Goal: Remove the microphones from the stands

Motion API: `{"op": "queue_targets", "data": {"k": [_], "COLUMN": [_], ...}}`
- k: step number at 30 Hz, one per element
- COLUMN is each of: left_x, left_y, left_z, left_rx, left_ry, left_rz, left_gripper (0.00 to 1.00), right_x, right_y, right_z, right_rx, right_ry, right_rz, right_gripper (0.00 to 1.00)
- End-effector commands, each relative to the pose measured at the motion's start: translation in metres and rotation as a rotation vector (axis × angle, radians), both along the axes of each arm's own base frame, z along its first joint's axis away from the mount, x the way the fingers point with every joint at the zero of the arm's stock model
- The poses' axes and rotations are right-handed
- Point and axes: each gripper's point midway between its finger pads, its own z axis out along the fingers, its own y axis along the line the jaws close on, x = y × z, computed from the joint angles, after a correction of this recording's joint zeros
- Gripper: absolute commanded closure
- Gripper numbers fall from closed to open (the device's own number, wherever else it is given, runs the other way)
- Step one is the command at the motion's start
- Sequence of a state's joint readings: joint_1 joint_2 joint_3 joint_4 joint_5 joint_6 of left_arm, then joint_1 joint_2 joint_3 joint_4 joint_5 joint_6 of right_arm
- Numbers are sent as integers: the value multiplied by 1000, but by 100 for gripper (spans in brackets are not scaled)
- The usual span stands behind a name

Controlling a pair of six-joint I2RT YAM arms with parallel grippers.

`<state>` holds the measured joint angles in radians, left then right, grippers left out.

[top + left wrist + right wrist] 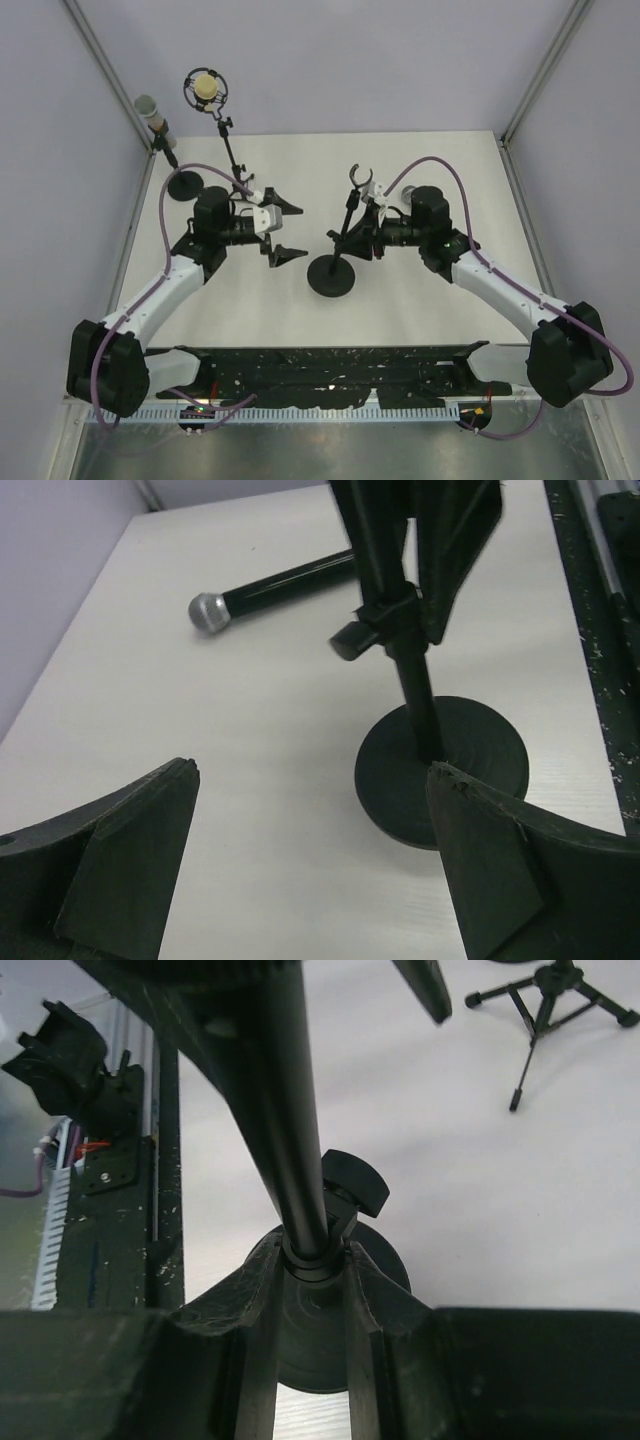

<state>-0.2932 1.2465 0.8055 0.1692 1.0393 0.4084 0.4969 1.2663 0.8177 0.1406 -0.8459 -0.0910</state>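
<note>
While level, right fingers [225, 1315] around stand [285, 1130].

The white table [300, 165] is lit brightly and evenly from above, only faint shadows are cast, and close foreground parts are blurred.

Lying flat ahead of the left claw [312, 772], up and leftward: black microphone [270, 588] with silver head. Standing upright, pole being gripped inside the right claw [312, 1260]: black round-based stand [480, 750].

The left arm's black two-finger gripper [312, 770] is wide open. The right arm's black gripper [313, 1257] pinches a thin black pole [288, 1130].
</note>
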Motion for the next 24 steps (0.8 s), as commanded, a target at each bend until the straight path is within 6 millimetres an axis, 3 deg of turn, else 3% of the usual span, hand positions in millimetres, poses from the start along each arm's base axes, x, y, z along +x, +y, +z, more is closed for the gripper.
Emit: {"op": "queue_targets", "data": {"k": [1, 8, 14, 24], "left_x": [-43, -82, -92, -103], "left_y": [-20, -39, -45, -59], "left_z": [12, 37, 44, 46], "left_rx": [50, 12, -6, -6], "left_ry": [-139, -57, -9, 52], "left_rz": [-162, -301, -342, -401], "left_gripper": [0, 7, 23, 33], "right_x": [-34, -57, -68, -72], "right_y": [1, -6, -8, -8], "right_z": [72, 76, 71, 69], "right_rx": [139, 157, 156, 158], "right_ry": [-149, -168, -153, -133], "right_rz": [199, 290, 346, 378], "right_gripper": [94, 94, 94, 94]}}
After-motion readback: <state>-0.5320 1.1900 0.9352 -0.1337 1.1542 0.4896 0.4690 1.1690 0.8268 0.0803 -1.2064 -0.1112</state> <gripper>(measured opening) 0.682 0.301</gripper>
